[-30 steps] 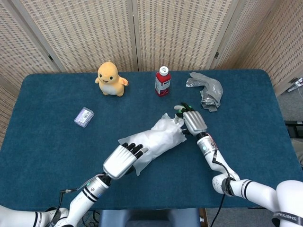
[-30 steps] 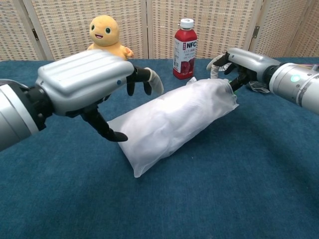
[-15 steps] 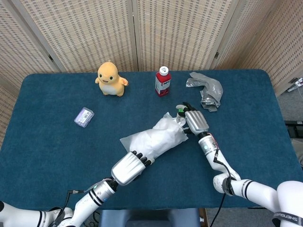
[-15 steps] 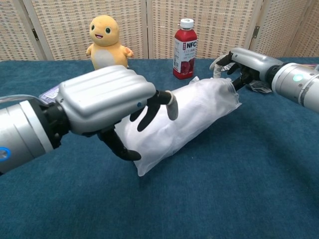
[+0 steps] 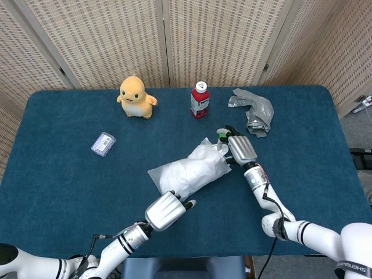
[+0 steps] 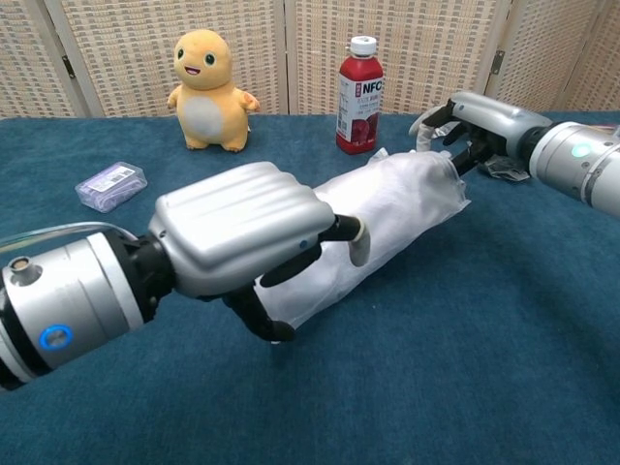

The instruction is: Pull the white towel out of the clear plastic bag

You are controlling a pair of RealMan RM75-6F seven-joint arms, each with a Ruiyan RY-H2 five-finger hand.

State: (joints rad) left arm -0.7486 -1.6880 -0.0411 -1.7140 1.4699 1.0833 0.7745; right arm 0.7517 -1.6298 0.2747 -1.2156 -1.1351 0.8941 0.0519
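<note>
Clear plastic bag (image 5: 189,171) with white towel (image 6: 387,208): lies between both hands.
Left hand (image 5: 167,210): at bag's near end, fingers apart, empty.
Right hand (image 5: 239,149): pinches bag's far end.

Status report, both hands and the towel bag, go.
Left hand at the near end of the clear plastic bag, grip unclear. Right hand at the far end. White towel fully inside. Nothing in the way.

Bright even indoor light, soft faint shadows, both views sharp, no glare, slight wide-angle stretch
</note>
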